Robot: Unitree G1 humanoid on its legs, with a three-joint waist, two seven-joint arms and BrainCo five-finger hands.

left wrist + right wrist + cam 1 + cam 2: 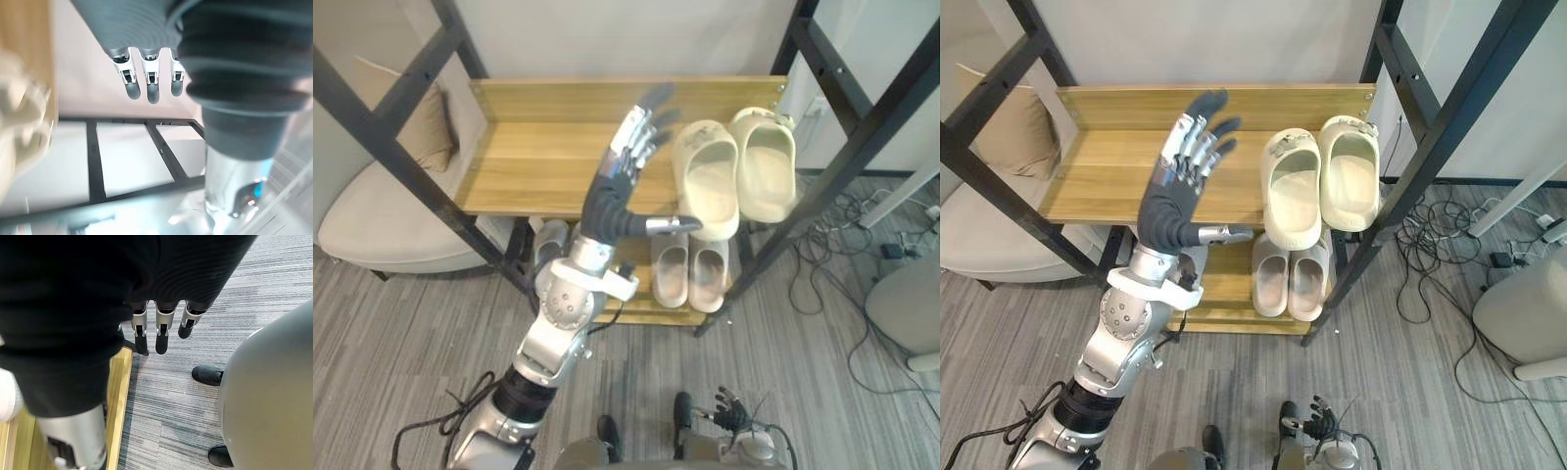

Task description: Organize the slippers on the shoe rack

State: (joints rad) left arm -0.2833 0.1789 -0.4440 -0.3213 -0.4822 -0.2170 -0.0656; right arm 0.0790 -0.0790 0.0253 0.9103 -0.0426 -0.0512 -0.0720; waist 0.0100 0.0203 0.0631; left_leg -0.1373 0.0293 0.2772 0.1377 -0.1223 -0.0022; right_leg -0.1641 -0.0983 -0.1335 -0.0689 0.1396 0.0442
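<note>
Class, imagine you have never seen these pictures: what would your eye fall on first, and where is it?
The left hand, raised with fingers spread over the rack's top shelf. Right beside it, a pair of cream slippers lies at that shelf's right end, with a smaller pair on the lower shelf beneath. The right hand hangs low over the floor.

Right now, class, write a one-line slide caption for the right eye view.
Left hand open above the shoe rack, beside a cream slipper pair on top; another pair sits below.
</note>
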